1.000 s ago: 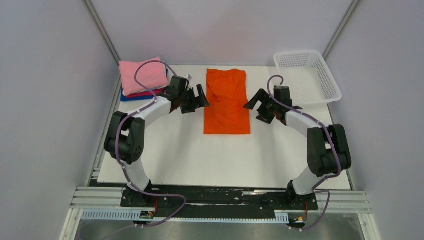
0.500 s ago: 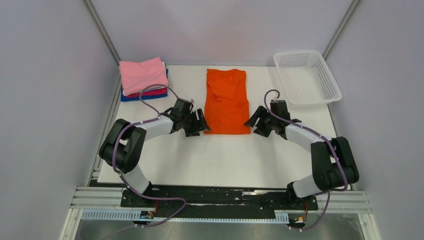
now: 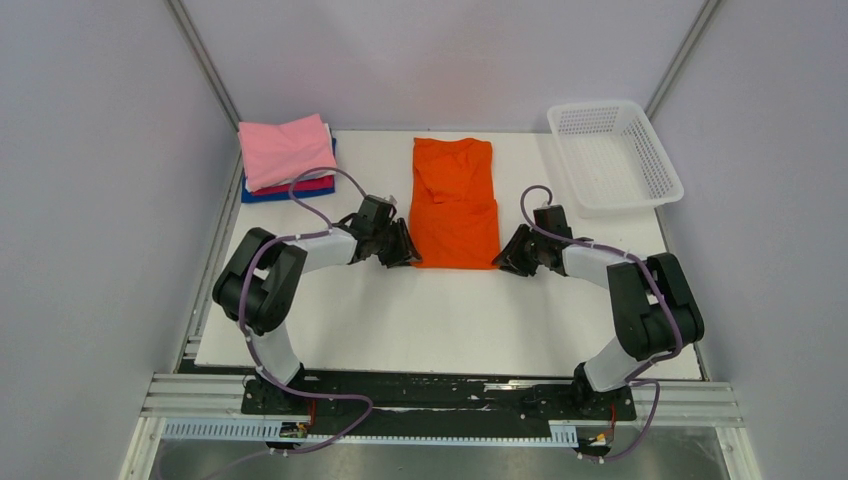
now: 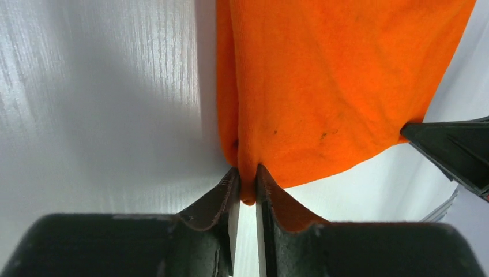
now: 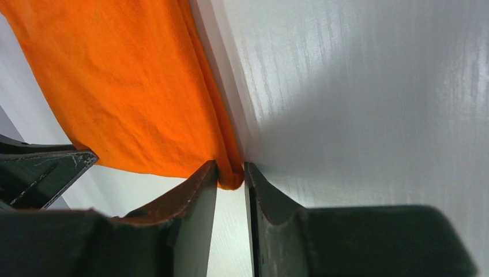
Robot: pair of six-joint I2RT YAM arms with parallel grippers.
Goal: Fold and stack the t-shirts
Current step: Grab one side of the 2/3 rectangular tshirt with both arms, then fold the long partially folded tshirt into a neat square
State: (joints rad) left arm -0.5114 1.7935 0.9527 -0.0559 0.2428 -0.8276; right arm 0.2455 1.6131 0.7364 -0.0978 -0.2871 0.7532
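The orange t-shirt [image 3: 454,205] lies as a long folded strip at the middle of the table [image 3: 450,320], collar end far. The left gripper [image 3: 405,255] is closing on its near-left corner and the right gripper [image 3: 503,260] on its near-right corner (each wrist view shows cloth between the fingers). The folded t-shirts [image 3: 285,150], pink on top, sit stacked at the far-left corner, well apart from the mesh basket [image 3: 660,165] at far right.

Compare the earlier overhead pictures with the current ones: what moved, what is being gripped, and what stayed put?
Both arms pulled back toward their bases, from beside the middle of the orange t-shirt to its near edge. The left gripper and the right gripper, open earlier, are closing their jaws on its two near corners. The shirt itself lies where it was; the folded stack and the basket are unchanged.
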